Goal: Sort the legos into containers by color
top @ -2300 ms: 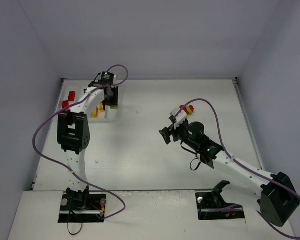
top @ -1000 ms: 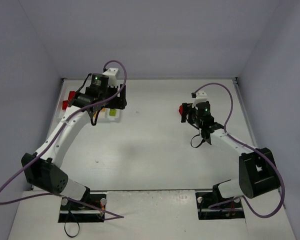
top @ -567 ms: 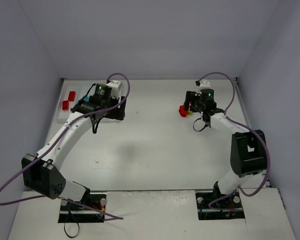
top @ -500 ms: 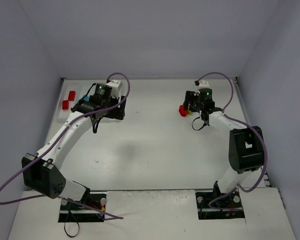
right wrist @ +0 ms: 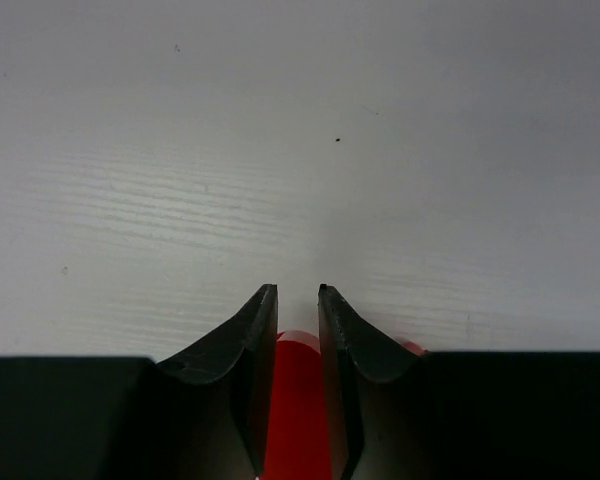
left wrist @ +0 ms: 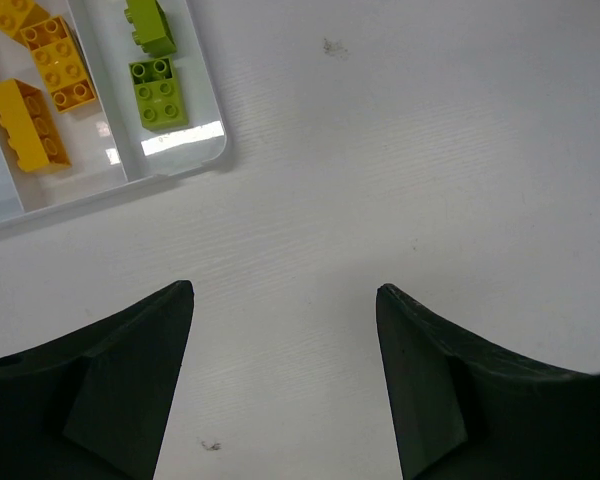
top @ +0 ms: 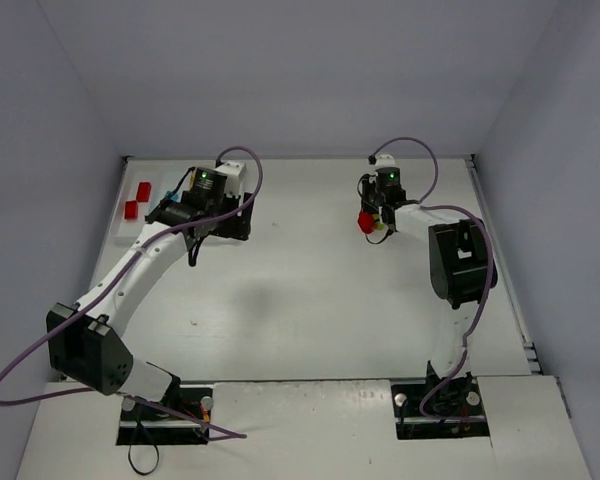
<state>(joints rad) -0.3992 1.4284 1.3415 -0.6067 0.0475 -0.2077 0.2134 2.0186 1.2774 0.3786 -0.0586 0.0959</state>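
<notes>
The left wrist camera shows what the overhead view hides: the left gripper (left wrist: 285, 290) is spread wide and empty beside the tray (left wrist: 180, 165) corner, with yellow bricks (left wrist: 25, 125) and lime bricks (left wrist: 158, 93) in neighbouring compartments. Overhead, two red bricks (top: 143, 190) lie near the counter's far left corner. Toward the far right, the right gripper (right wrist: 298, 292) is shut just above a red brick (right wrist: 298, 400).

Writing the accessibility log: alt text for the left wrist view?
The left gripper hangs open and empty over the white table. At upper left, a corner of the white tray shows two lime green bricks in one compartment and yellow bricks in the next.
</notes>
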